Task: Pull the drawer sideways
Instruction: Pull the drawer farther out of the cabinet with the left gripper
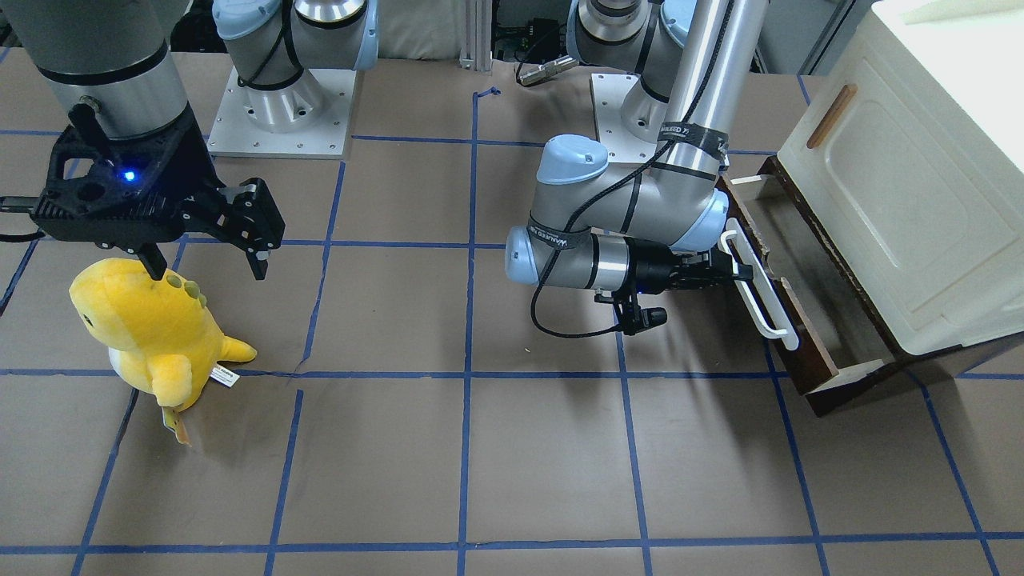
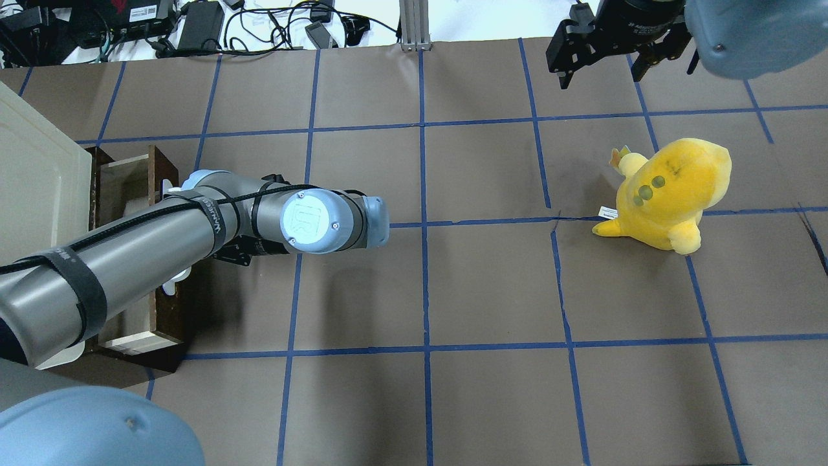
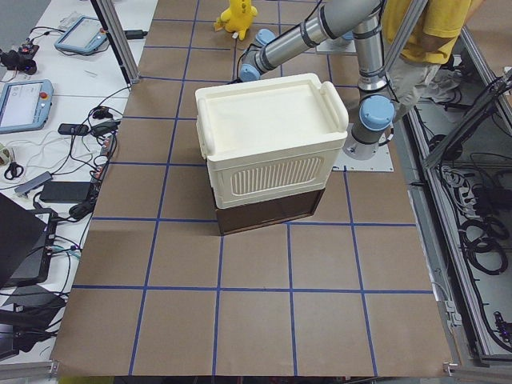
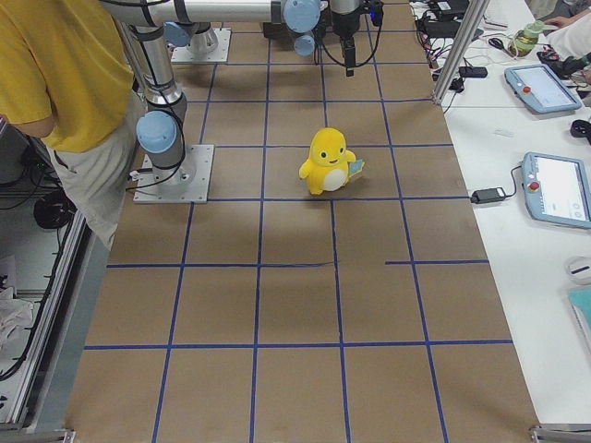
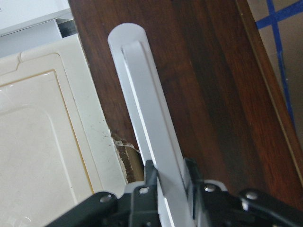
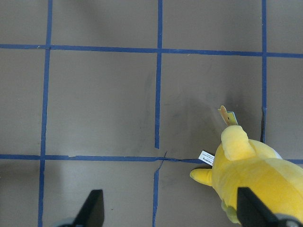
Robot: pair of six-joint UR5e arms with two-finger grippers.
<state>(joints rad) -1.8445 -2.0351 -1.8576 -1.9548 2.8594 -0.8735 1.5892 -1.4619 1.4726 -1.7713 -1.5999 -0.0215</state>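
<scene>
The drawer (image 1: 832,304) has a dark brown front and pale inner sides. It stands part-way out from under the cream cabinet (image 1: 896,184) at the table's end. Its long white bar handle (image 1: 760,292) runs along the front. My left gripper (image 1: 740,272) is shut on this handle near its middle. In the left wrist view the fingers (image 5: 150,177) clamp the handle (image 5: 147,104) against the brown front (image 5: 208,85). In the overhead view my left arm hides the gripper over the drawer (image 2: 132,188). My right gripper (image 1: 206,264) is open and empty, far away.
A yellow plush toy (image 1: 152,320) stands just below my right gripper and shows in the right wrist view (image 6: 255,175). The cabinet door has a small wooden handle (image 1: 832,116). A person in a yellow shirt (image 4: 55,74) stands behind the robot bases.
</scene>
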